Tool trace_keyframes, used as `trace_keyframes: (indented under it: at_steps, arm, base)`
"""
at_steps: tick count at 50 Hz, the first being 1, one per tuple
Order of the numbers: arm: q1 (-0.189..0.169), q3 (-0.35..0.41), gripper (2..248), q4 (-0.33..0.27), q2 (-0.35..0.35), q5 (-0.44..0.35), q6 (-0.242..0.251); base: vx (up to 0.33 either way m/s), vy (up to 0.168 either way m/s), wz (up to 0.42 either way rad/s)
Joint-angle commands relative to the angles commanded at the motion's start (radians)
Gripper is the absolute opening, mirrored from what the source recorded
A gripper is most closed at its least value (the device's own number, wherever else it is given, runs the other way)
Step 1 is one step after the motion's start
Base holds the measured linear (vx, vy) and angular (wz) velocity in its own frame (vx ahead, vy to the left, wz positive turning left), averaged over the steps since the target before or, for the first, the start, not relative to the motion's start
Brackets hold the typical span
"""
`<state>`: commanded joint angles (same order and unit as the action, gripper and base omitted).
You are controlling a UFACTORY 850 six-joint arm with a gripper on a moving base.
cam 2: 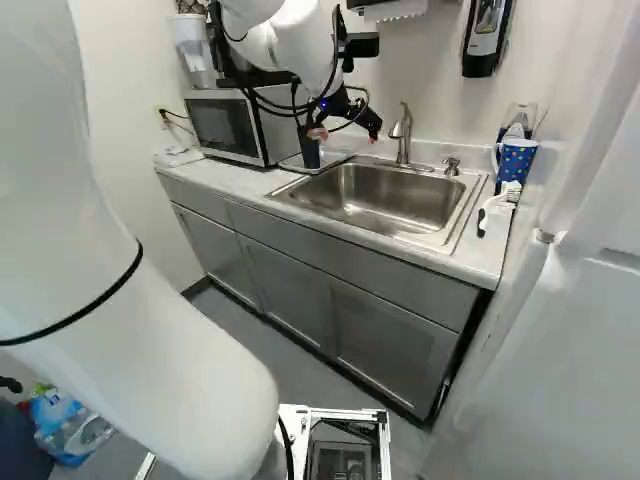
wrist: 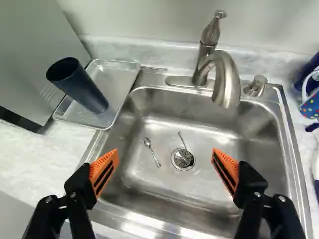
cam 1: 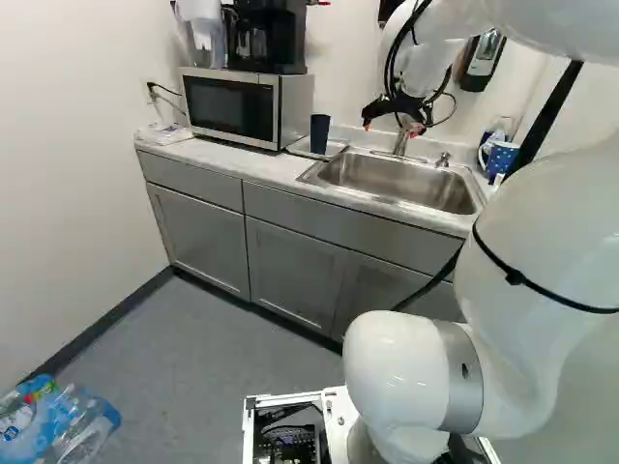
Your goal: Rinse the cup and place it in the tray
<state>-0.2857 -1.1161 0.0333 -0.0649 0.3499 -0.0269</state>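
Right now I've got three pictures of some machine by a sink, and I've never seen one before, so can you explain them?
It's a robot arm. Two pictures come from cameras on its base, behind the arm, one to its left and one to its right. The third looks out from its wrist: that's the gripper, open, holding nothing, over the sink. Two small utensils lie in there. The dark cup stands in the tray, beside the sink.

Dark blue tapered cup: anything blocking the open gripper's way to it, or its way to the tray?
Nothing visible between the gripper and the cup; the curved metal faucet is off to the side. The cup already stands in the shallow metal tray.
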Motion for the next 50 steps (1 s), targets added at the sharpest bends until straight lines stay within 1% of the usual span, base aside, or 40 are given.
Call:
trace_keyframes:
  at_steps: [44,50]
  arm:
    - [0.0,0.0,247,0.0,0.0,0.0,0.0]
    - [0.0,0.0,247,0.0,0.0,0.0,0.0]
  base:
    - [-0.055,0.016,-0.202]
    - [-0.066,0.049,-0.043]
